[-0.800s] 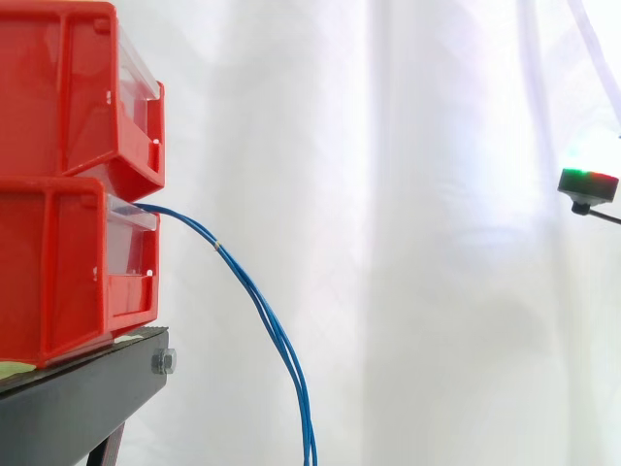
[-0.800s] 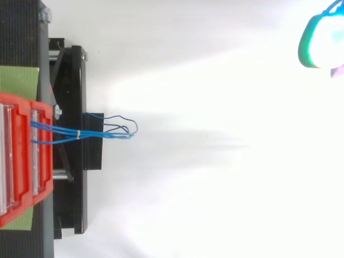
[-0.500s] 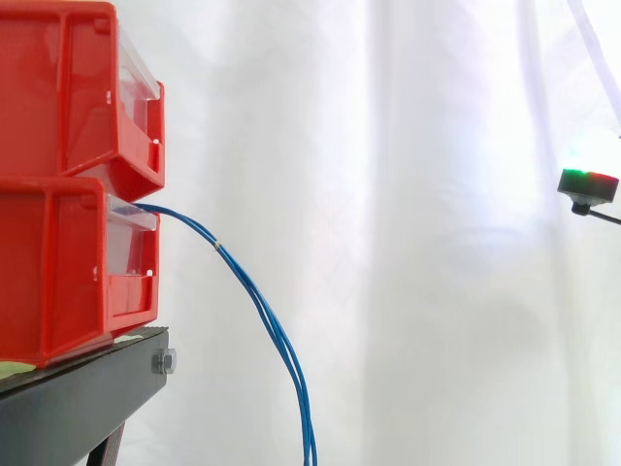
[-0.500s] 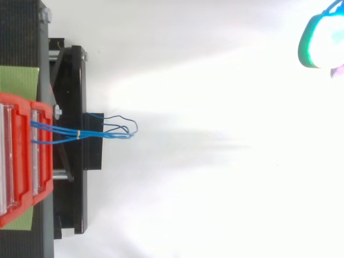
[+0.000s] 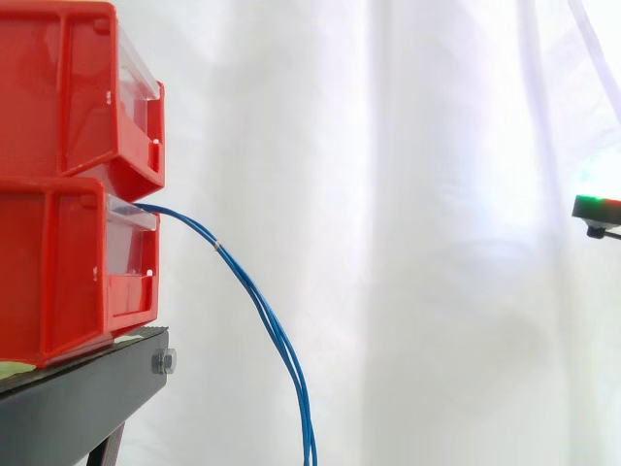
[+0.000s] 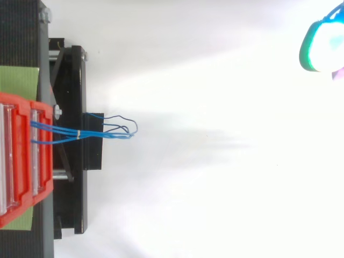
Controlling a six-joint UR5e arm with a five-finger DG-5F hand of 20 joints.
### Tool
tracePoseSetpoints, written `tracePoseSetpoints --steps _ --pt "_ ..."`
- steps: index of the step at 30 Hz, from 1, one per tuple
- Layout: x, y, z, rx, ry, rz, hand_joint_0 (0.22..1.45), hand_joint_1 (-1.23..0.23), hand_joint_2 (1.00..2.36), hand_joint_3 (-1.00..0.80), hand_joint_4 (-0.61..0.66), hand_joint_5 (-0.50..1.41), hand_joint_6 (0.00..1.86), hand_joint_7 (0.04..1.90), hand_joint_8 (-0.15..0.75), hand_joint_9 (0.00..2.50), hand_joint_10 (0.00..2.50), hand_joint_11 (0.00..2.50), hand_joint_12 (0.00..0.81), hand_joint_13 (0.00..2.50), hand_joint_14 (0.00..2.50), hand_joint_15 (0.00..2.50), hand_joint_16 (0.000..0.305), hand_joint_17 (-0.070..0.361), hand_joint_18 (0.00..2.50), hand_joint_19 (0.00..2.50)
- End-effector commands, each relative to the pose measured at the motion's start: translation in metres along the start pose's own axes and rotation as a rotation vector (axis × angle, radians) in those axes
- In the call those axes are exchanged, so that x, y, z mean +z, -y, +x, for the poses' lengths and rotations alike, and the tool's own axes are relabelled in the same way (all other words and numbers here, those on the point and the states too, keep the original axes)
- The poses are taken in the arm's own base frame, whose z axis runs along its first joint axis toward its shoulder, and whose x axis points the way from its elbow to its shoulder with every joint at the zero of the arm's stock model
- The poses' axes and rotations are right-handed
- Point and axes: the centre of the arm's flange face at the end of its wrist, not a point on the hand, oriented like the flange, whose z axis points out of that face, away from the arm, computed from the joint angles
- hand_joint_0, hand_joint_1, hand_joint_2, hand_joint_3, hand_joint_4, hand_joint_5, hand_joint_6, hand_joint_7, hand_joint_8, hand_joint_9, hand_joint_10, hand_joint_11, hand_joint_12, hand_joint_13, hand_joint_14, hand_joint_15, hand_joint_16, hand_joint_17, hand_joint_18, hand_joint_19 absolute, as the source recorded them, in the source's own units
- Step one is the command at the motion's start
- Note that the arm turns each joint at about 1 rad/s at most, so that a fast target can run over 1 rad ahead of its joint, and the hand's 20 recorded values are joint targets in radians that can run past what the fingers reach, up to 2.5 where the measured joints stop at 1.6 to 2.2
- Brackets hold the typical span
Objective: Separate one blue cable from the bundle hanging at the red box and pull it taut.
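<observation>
I see the hand at the view's right edge, open or closed I cannot tell, well apart from the blue cable bundle drooping steeply from the lower red box.

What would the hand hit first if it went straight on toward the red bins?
Nothing close: the way ahead of the hand looks free. From above, the thin blue cable bundle hangs to one side of its line, though its heading is unclear.

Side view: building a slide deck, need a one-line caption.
Blue cable bundle droops from the lower red bin on a black stand; the hand hovers far right.
</observation>
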Motion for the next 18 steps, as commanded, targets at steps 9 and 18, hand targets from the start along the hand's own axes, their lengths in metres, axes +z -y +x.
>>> tracePoseSetpoints --steps 9,18 --pt "0.033 0.026 0.01 -0.003 0.023 -0.038 0.62 -0.58 1.01 -0.44 0.34 -0.15 0.5 0.9 0.371 0.99 0.01 0.62 0.379 0.79 0.01 0.4 0.049 0.11 0.74 0.6" --pt "0.07 0.037 0.029 -0.006 0.018 -0.154 0.62 -0.58 1.0 -0.44 0.34 -0.15 0.5 0.9 0.372 0.99 0.01 0.62 0.378 0.78 0.01 0.39 0.049 0.11 0.73 0.6"
